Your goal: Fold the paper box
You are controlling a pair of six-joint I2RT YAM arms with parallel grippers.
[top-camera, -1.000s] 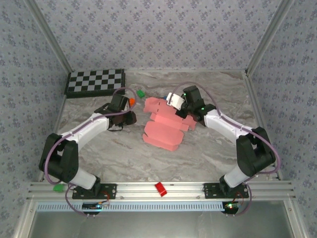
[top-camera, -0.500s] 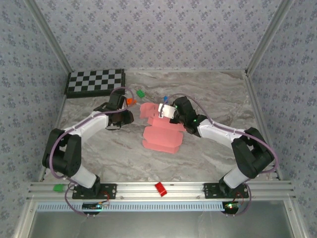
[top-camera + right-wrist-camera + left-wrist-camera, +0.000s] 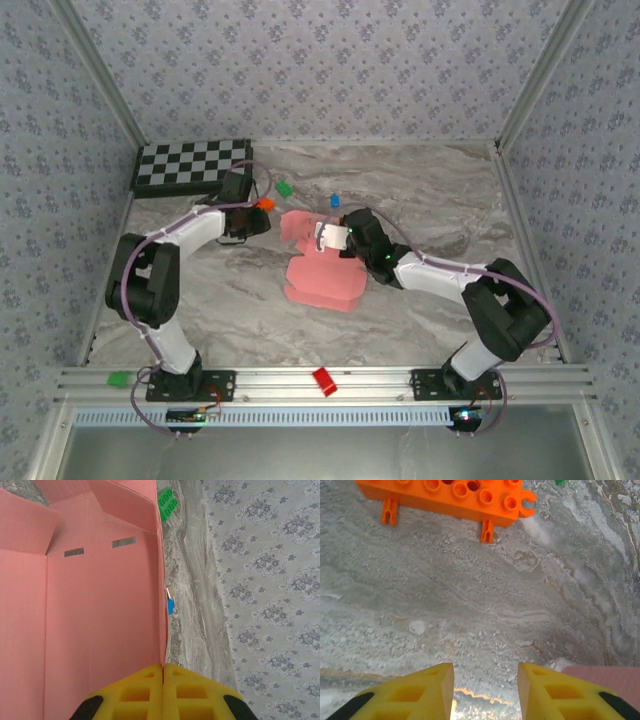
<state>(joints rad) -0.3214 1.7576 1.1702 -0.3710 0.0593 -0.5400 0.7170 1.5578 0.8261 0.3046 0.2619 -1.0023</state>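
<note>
Where its yellow fingers (image 3: 140, 690) press together, the right gripper (image 3: 163, 667) pinches a side edge of the paper box (image 3: 100, 605), which lies mid-table, its left part cut off in the wrist view. The left gripper (image 3: 486, 672) hangs spread over bare table (image 3: 470, 595); an orange brick (image 3: 450, 495) ahead is cropped at the top.
</note>
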